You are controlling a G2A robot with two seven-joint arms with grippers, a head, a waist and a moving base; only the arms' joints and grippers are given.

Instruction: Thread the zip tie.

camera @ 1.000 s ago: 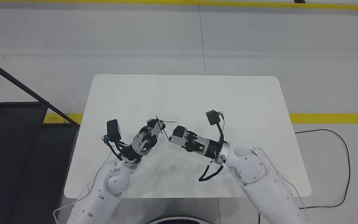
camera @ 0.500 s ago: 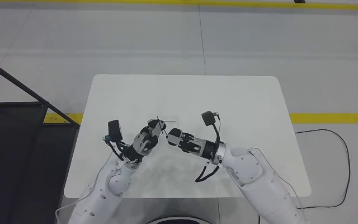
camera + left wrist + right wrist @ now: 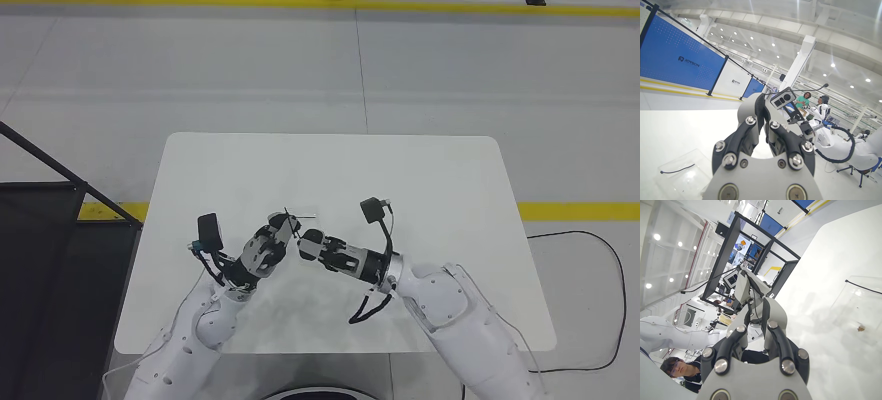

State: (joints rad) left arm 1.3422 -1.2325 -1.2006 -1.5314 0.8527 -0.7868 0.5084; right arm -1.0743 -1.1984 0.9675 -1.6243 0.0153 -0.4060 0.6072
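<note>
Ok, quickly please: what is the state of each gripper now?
Left gripper: closed, holding the zip tie.
Right gripper: it cannot be told.

A white table (image 3: 430, 180) with rounded corners carries a clear tray (image 3: 693, 180) near its middle. In the tray lie a black zip tie (image 3: 677, 169), nearly straight, and a small brown scrap (image 3: 860, 328).

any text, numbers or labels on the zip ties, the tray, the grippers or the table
Nothing readable on any of them:
held zip tie, pinched in the left gripper: plain black, no print.
second zip tie: plain black, no print.
clear tray under it: no label.
left gripper and right gripper: bare metal and screws, no markings.
table: plain white, no print.
</note>
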